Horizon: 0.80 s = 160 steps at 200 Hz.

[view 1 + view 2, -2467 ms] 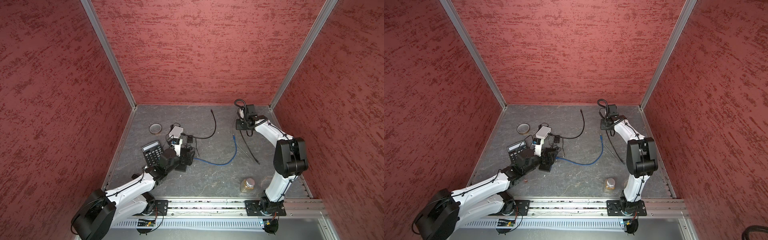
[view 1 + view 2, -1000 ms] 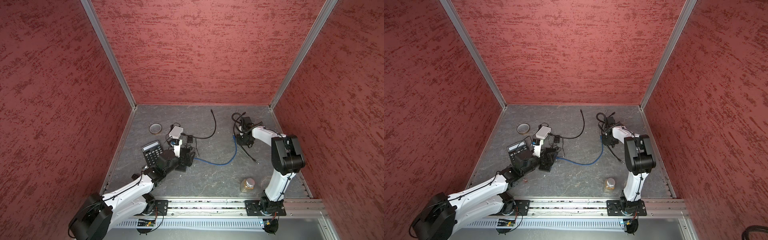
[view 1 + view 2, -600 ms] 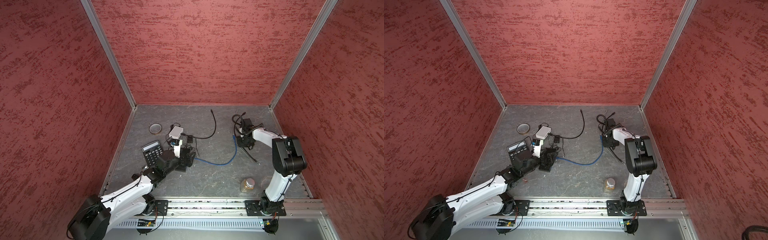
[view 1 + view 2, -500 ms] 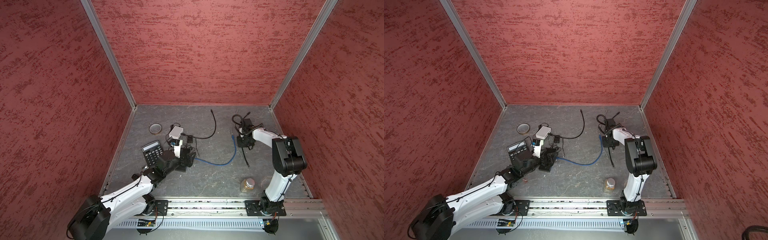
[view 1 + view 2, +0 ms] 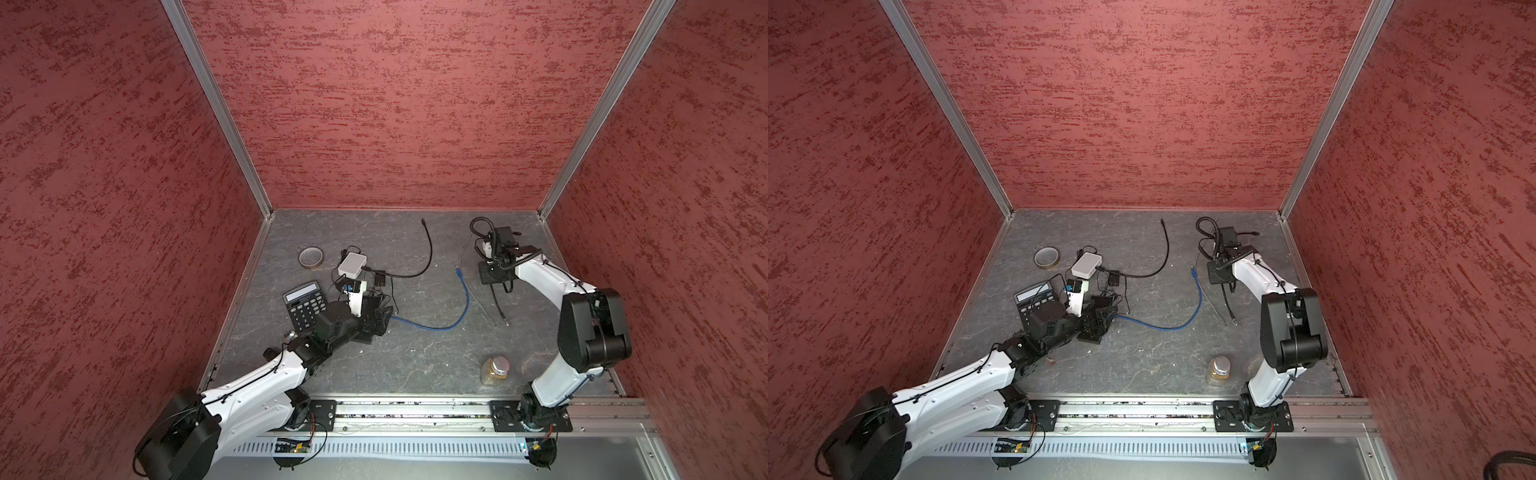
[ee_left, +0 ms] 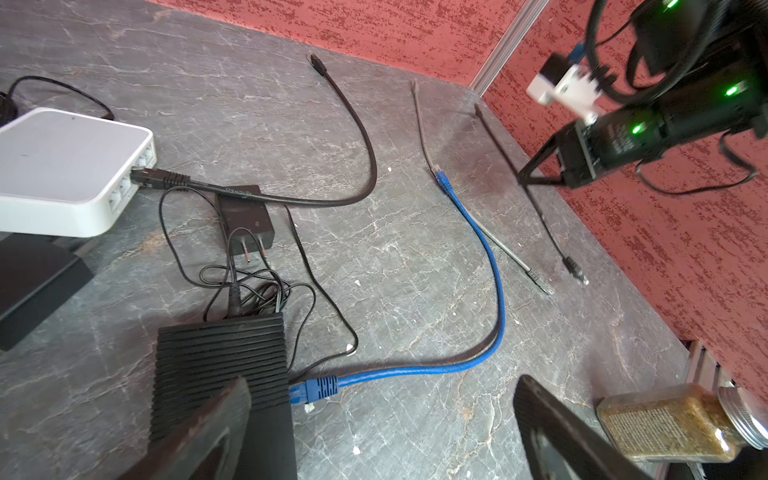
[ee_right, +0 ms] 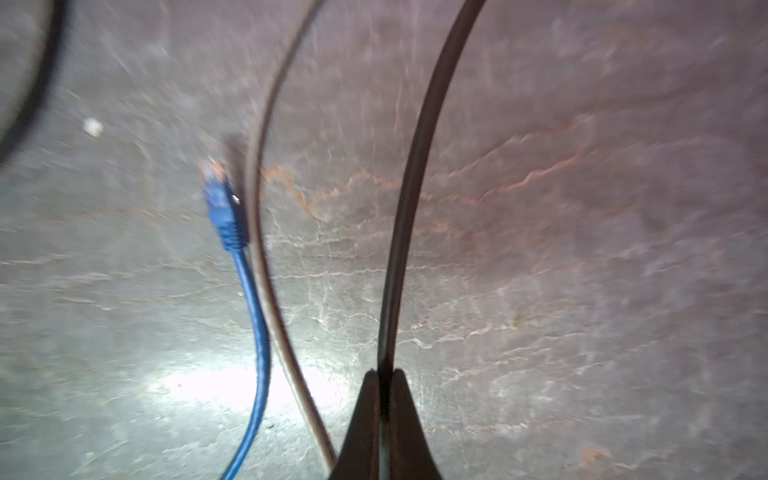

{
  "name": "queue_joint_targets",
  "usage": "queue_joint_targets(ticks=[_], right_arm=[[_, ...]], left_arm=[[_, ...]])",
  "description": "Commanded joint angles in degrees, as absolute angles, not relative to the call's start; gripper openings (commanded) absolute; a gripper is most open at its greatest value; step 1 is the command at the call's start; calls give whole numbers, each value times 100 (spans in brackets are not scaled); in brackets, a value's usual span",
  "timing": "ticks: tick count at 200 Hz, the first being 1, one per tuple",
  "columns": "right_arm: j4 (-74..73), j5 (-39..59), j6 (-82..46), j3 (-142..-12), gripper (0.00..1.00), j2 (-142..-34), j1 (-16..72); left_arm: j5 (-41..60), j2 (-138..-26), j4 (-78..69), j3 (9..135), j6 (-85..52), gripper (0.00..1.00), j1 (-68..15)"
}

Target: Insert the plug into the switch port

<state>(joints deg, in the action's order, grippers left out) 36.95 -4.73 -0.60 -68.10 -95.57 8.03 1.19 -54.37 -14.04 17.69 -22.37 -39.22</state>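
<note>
Saw grey marbled worktop (image 5: 415,365) boxed by red textured walls (image 5: 395,104); found R hand (image 7: 384,372) pinching black cable (image 7: 415,166), L hand (image 6: 380,399) spread wide.

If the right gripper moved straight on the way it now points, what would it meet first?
Most likely the table: the right gripper, shut on a thin black cable, points down at it. The gap is hard to judge.

Right wrist view motion-blurred, glare on floor (image 7: 232,386); top views sharp, evenly lit.
</note>
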Motion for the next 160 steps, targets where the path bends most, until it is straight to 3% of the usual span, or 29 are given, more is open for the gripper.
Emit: queue_joint_targets(ticks=[1,34,160], right_arm=[[3732,-405,-168,-6957,0,-9217,781],[3029,419,-761,-6527,0,-8653,878],[1004,704,-2306,-5555,0,-7826,2003]], left_arm=[[160,-5551,-1509,1922,-2269,100,-3973],[-60,-5904,-1641,2084,-2091,100,-4197],[-247,-8797,-3403,3718,-2126,100,-5724]])
